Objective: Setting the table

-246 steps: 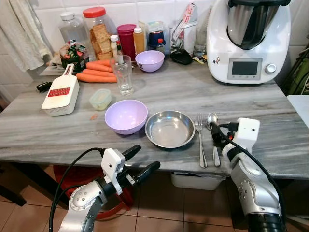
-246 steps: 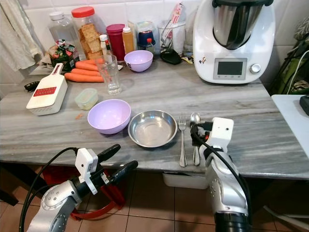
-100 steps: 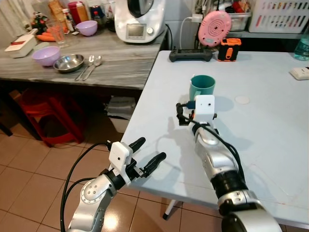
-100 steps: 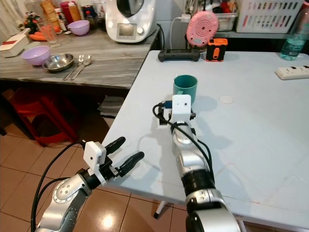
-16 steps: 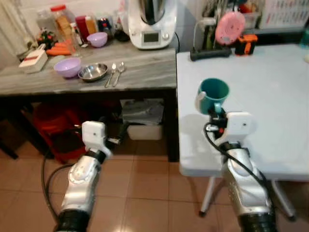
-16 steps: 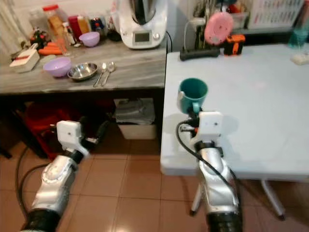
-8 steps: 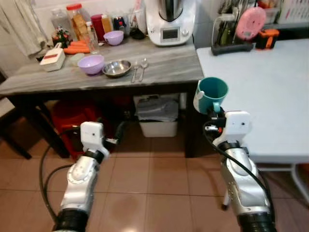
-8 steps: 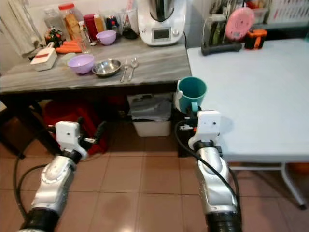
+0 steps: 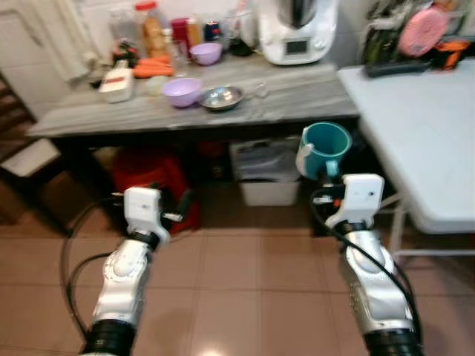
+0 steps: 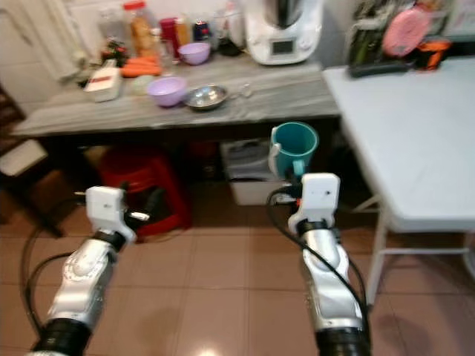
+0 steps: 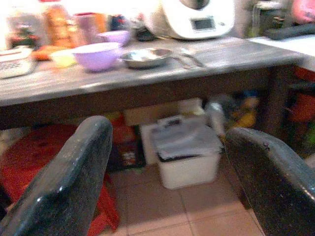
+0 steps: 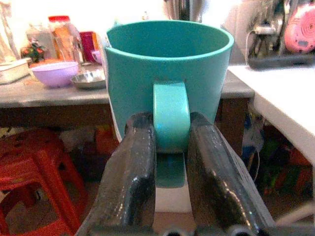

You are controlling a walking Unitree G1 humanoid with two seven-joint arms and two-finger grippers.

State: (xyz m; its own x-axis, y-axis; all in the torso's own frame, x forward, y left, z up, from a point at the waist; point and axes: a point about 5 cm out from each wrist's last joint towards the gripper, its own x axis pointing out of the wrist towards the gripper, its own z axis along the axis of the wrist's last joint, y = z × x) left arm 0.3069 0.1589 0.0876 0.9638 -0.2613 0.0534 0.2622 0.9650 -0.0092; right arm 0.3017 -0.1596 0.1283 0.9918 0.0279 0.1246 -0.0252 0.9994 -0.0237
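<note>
A teal mug (image 9: 324, 147) hangs upright in the air, with my right gripper (image 12: 170, 124) shut on its handle, one black finger (image 12: 134, 167) on each side. The mug is over the tiled floor, in front of the grey marble counter (image 9: 297, 93). On that counter stand a purple bowl (image 9: 182, 91) and a steel bowl (image 9: 222, 97), with a blurred fork and spoon (image 11: 189, 58) beside them. My left gripper (image 11: 172, 162) is open and holds nothing, low in front of the counter.
A white table (image 9: 415, 104) adjoins the counter on the right. Under the counter are a red stool (image 9: 152, 178) and a white bin (image 9: 267, 178). A white kitchen machine (image 9: 297, 30), jars, carrots and a small purple bowl (image 9: 205, 53) line the counter's back.
The view has swung from the white table toward the counter. The mug stays in my right gripper and is now off the table's edge, over the floor. The left arm hangs as before.
</note>
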